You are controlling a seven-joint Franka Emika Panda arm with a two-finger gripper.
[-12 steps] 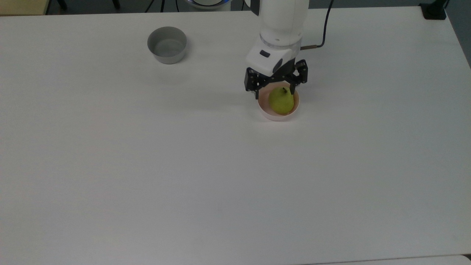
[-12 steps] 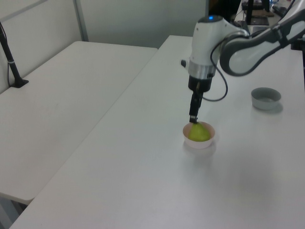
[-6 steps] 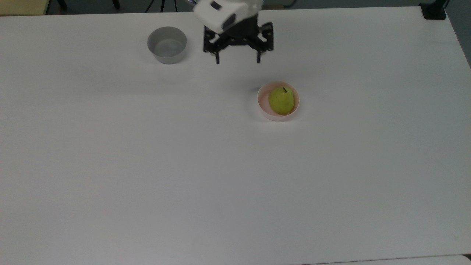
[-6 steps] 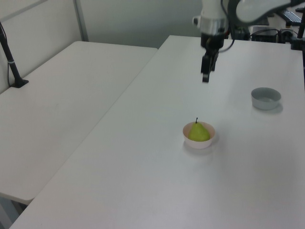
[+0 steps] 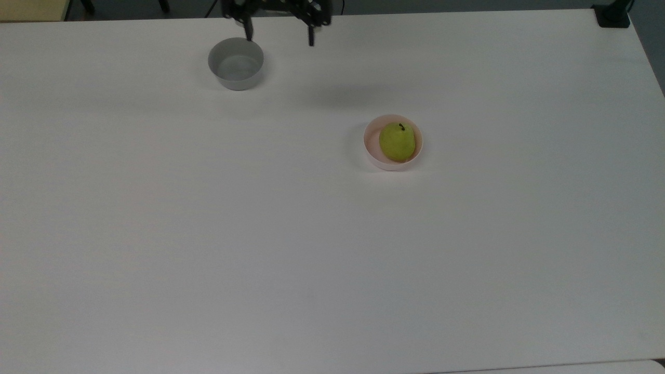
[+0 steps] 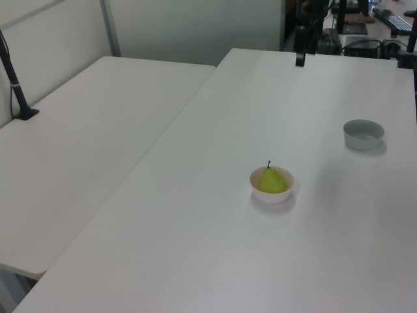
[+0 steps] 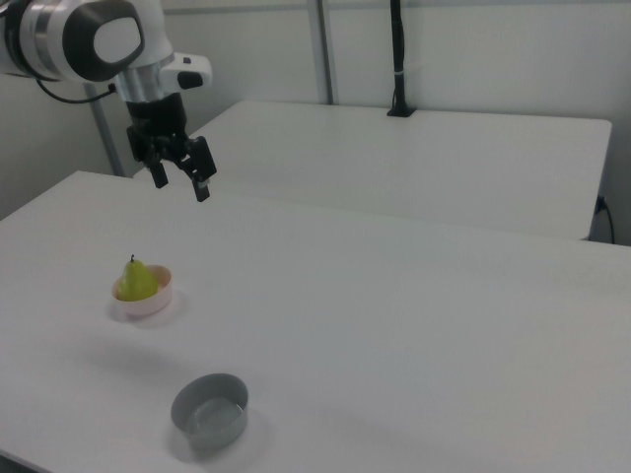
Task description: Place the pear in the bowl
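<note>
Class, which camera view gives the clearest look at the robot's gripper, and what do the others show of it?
The right view: the gripper hangs whole above the table, jaws apart and empty. The top view catches the gripper cut off at the frame's upper edge. The left view shows it small, dark and edge-on.

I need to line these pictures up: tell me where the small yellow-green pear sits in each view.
Top view: small yellow-green pear, right of centre, upper half.
Left view: pear, right of centre, mid-height.
Right view: pear, far left, mid-height.
Shared landmark: the pale pink round plastic bowl holding it.
</note>
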